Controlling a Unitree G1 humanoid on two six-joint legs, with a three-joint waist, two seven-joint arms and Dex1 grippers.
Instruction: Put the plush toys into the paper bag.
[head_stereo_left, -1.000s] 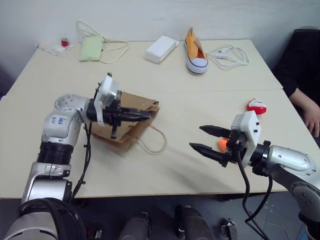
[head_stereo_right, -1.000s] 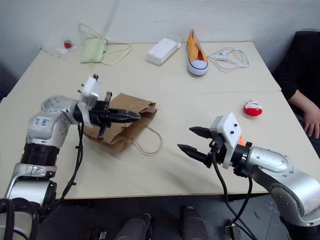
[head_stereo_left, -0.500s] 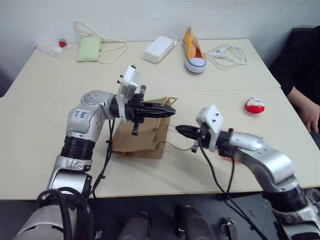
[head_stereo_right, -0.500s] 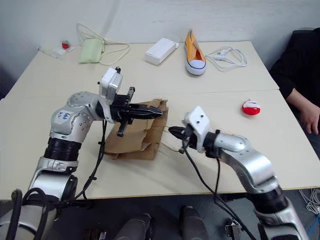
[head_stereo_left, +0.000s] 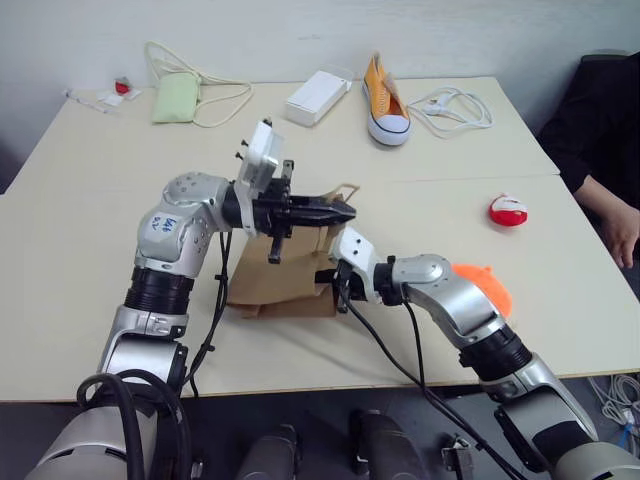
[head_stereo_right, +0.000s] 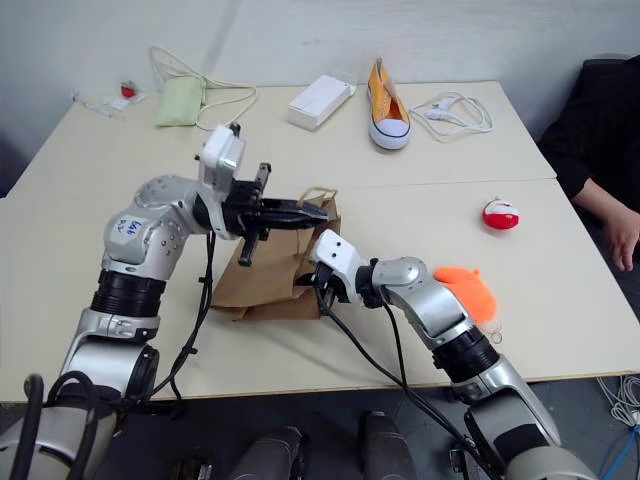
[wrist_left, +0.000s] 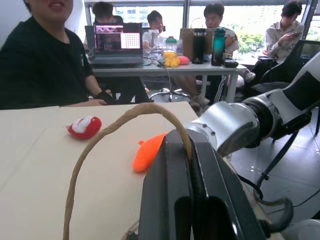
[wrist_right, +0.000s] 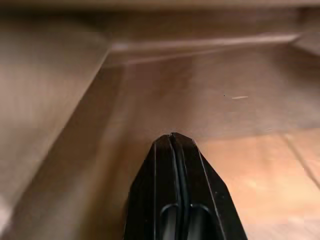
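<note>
On the table, left fingers clamp the bag handle; right fingers clenched inside.

2 plush toys, 1 paper bag, 1 sneaker, 1 pouch, 1 white box.

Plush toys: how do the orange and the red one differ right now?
The orange toy is bigger, one solid colour, and lies just behind the right arm. The red toy is smaller, red with white, and lies farther back toward the person's hand. Both rest on the table, outside the bag.
</note>
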